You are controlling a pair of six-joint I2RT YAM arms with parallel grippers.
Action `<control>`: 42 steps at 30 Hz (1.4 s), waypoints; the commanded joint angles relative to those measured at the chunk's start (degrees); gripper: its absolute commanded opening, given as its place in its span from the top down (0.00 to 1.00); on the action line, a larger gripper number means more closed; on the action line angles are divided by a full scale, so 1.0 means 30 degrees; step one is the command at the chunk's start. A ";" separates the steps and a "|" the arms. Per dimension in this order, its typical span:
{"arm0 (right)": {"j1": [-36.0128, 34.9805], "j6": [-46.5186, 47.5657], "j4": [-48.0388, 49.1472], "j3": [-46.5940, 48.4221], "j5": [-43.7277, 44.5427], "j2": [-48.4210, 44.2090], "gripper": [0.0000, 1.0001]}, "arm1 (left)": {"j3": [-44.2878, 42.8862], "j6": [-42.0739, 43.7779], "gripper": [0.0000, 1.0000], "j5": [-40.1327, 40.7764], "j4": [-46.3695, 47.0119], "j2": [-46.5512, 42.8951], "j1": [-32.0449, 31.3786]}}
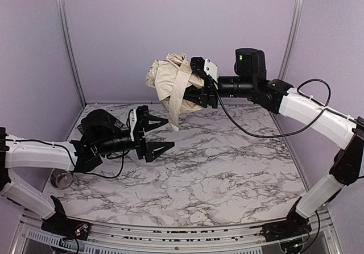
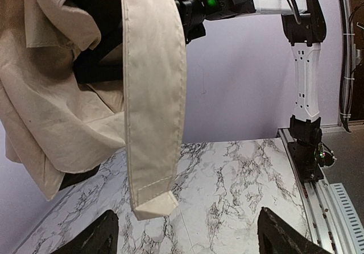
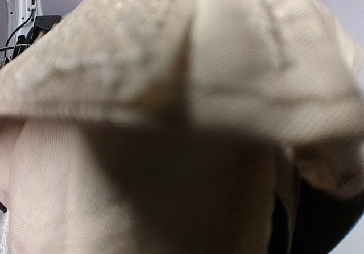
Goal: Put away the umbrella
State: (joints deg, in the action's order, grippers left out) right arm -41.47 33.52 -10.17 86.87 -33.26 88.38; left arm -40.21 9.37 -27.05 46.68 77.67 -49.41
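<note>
The umbrella (image 1: 168,75) is a bunched bundle of cream-beige fabric held in the air near the back wall. Its closing strap (image 1: 176,109) hangs down loose. My right gripper (image 1: 196,95) is shut on the bundle from the right, its fingers buried in the cloth. The fabric (image 3: 170,95) fills the right wrist view and hides the fingers, shaft and handle. My left gripper (image 1: 169,133) is open and empty, well above the table, just below and left of the strap's end. In the left wrist view the strap (image 2: 153,95) hangs in front of the open gripper (image 2: 187,240).
A small steel bowl (image 1: 61,179) sits at the table's left edge under my left arm. The marble table (image 1: 227,169) is ringed by purple walls. My right arm (image 2: 307,66) stands at the right of the left wrist view.
</note>
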 commanded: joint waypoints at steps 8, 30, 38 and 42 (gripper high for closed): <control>-0.0267 0.0369 0.0687 0.1197 -0.0518 -0.0749 1.00 | -0.1754 -0.0023 0.22 -0.1161 0.0892 0.1380 0.0004; 0.2304 -0.3577 0.1988 0.0847 0.1008 -0.2471 1.00 | 0.1644 0.1592 1.00 0.0054 -0.1134 -0.0855 0.0783; 0.3931 -0.6124 0.3086 0.1514 -0.1776 -0.3031 1.00 | 0.1348 0.3838 1.00 0.0458 -0.3993 0.0060 0.1982; 0.3732 -0.7953 0.4346 0.1480 -0.4818 -0.2956 1.00 | -0.0182 0.4093 1.00 -0.0973 -0.4147 0.1965 0.2158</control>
State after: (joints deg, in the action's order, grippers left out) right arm -30.89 18.39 -10.31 87.26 -38.81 82.83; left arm -38.41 19.18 -25.71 42.83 78.19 -43.72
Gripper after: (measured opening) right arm 0.530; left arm 0.009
